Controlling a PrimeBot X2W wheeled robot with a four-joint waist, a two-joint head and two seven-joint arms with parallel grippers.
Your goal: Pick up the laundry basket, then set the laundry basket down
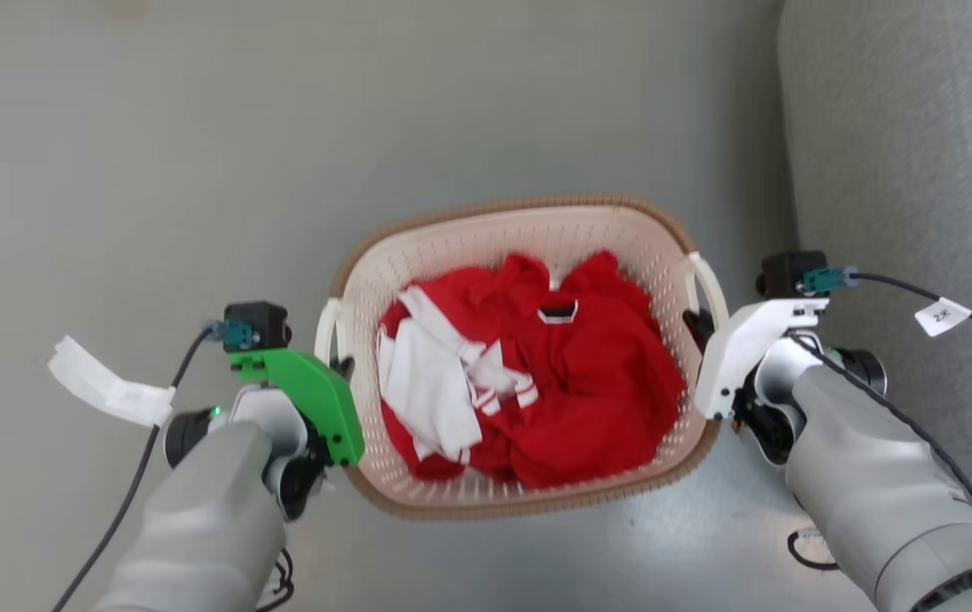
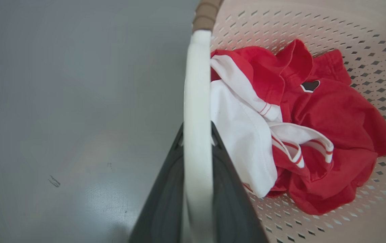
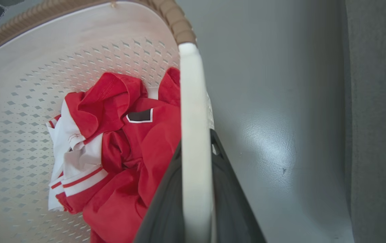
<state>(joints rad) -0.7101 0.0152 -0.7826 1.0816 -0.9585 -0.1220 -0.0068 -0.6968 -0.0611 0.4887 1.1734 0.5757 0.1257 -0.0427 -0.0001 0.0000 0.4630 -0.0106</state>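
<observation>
Overhead, the grey floor (image 1: 196, 153) surrounds the laundry basket (image 1: 468, 246), and a grey upholstered seat (image 1: 919, 153) stands near the basket's right side (apart from it, with a strip of floor between). The basket sits between the two arms. Whether its base rests on the floor or hangs just above it cannot be told. Inside the basket lie a crumpled red garment (image 1: 613, 382) and, toward the basket's left side, a white garment (image 1: 430, 399) with red stripes. At the basket's left side the left gripper (image 2: 197, 135) is clamped on the white left handle (image 2: 198, 94), one dark finger on each face. At the basket's right side the right gripper (image 3: 196, 140) is clamped likewise on the right handle (image 3: 193, 108). Judged step: carrying the basket by both handles. Done well, both arms rise and descend at one rate so the rim remains level. The spacing between the grippers matches the basket's width so neither handle twists. Release waits until the base bears flat.
</observation>
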